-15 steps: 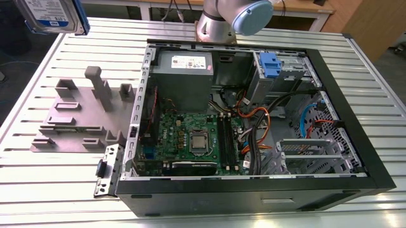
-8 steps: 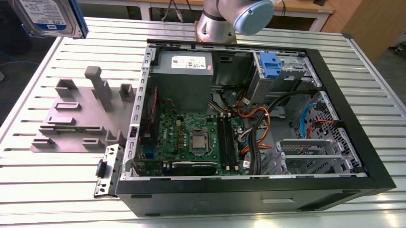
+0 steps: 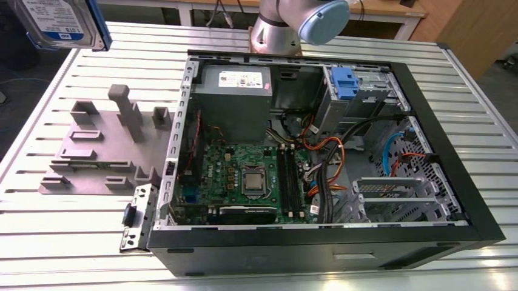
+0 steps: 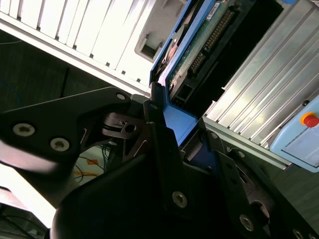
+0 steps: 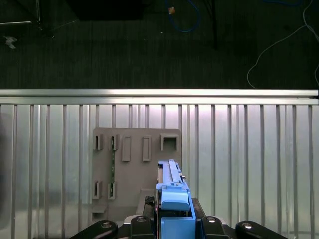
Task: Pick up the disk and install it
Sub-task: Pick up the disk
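The end effector (image 5: 172, 226) was clamped on the disk (image 5: 172, 191), holding it edge-on above the counter (image 5: 249, 164). A grey fixture (image 5: 134, 169) lay on the counter below the end effector.

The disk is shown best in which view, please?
The exterior view: the disk shows its labelled face there. The second wrist view shows its circuit-board side; the first wrist view shows it edge-on.
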`<state>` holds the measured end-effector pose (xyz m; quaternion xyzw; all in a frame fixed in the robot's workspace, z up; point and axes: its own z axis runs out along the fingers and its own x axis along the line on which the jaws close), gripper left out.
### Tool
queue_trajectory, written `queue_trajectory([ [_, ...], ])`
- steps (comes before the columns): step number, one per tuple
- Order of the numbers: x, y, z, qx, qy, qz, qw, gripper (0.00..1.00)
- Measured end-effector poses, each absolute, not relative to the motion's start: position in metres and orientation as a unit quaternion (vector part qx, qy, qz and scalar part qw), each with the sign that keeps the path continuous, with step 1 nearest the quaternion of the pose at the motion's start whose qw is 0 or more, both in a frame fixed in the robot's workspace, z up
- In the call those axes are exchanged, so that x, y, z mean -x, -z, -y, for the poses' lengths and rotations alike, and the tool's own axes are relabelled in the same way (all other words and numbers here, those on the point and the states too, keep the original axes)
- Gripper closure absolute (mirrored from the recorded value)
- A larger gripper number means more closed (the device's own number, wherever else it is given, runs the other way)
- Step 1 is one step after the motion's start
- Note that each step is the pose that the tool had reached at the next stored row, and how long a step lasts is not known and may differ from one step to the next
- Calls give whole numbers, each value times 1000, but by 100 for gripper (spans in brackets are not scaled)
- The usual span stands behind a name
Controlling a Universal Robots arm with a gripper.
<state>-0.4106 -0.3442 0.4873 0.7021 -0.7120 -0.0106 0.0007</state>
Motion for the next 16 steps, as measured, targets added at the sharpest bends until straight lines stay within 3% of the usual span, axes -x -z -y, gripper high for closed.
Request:
queue_trajectory([
  [16,406,-487,344,-702,11,712,1,63],
])
